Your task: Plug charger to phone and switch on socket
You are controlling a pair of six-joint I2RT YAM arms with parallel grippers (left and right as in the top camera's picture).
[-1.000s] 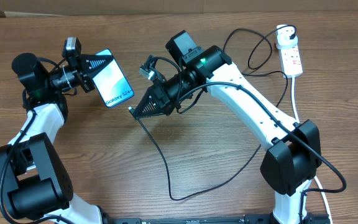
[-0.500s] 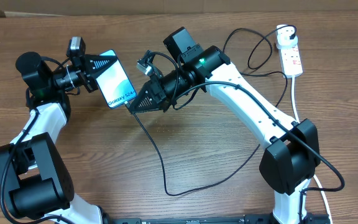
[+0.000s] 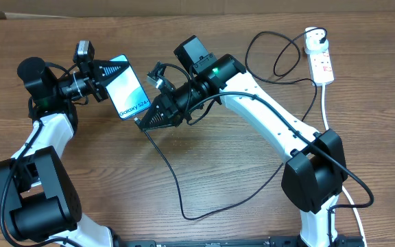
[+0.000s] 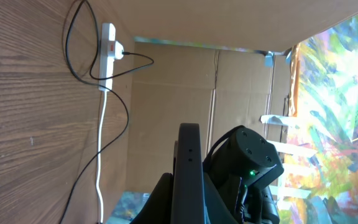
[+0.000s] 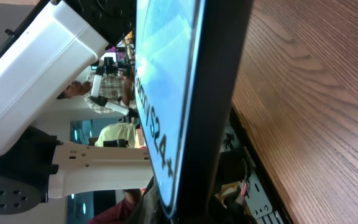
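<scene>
My left gripper (image 3: 110,77) is shut on the phone (image 3: 130,95) and holds it off the table, its cyan screen up and the "Galaxy" end toward the right arm. In the left wrist view the phone (image 4: 190,168) stands edge-on between the jaws. My right gripper (image 3: 143,121) is shut on the tip end of the charger (image 3: 173,175) and sits right at the phone's lower end. The connector tip itself is in view. From the right wrist view, the phone (image 5: 173,93) fills the middle of the frame. The socket (image 3: 320,60) lies at the far right with the white plug in it.
The black cable loops across the table's middle toward the front edge (image 3: 204,214), then runs back under the right arm. The socket's white cord (image 3: 326,110) runs down the right side. A cardboard wall (image 3: 184,7) closes the back.
My right gripper has moved slightly left with the charger tip, close by the phone's lower end. The left gripper shifted the phone slightly right, then held still.
</scene>
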